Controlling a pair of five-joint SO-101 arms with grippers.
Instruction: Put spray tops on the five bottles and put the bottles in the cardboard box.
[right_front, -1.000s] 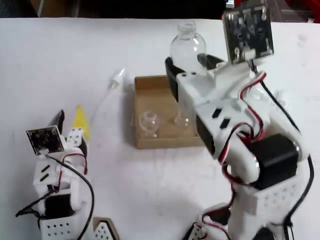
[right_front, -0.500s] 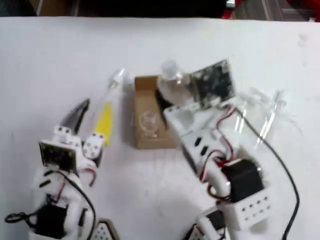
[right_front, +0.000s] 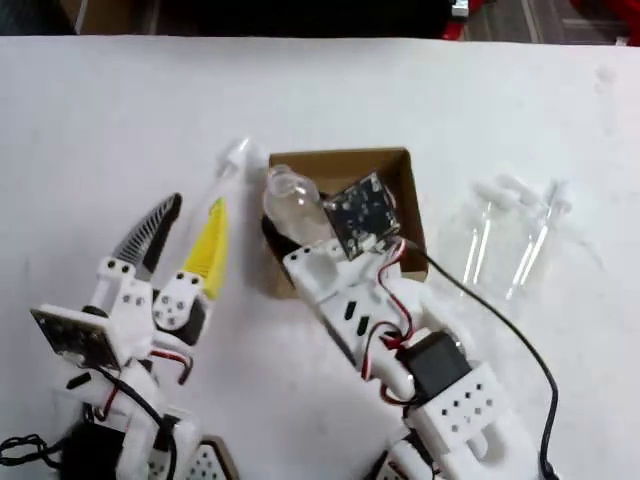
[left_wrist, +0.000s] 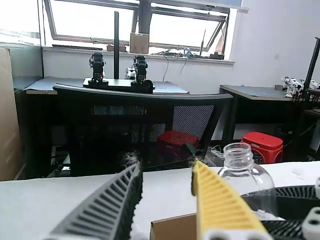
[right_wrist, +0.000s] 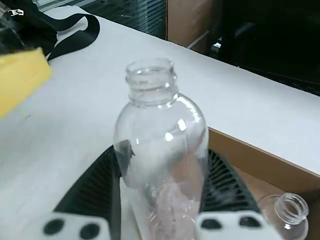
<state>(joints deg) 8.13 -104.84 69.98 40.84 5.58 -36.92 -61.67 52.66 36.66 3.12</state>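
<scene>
My right gripper (right_front: 287, 226) is shut on a clear, uncapped bottle (right_front: 291, 203), holding it tilted over the left edge of the cardboard box (right_front: 345, 162). The right wrist view has that bottle (right_wrist: 161, 145) upright between the black fingers (right_wrist: 95, 187), and a second open bottle (right_wrist: 288, 209) lying inside the box (right_wrist: 252, 156). My left gripper (right_front: 195, 206) stands open, one finger black and one yellow, just left of the box. A white spray top (right_front: 236, 154) lies on the table beyond its tips. The left wrist view shows the held bottle (left_wrist: 243, 167) to the right of the yellow finger.
Several more spray tops (right_front: 510, 192) with long tubes lie on the white table (right_front: 110, 110) to the right of the box. The right arm's body and cable cover the box's near part. A box corner (left_wrist: 171, 228) shows near the left gripper (left_wrist: 165, 170).
The right arm came down and carried the bottle from above the box's far side to its left edge. The left gripper swung up and forward toward the spray top.
</scene>
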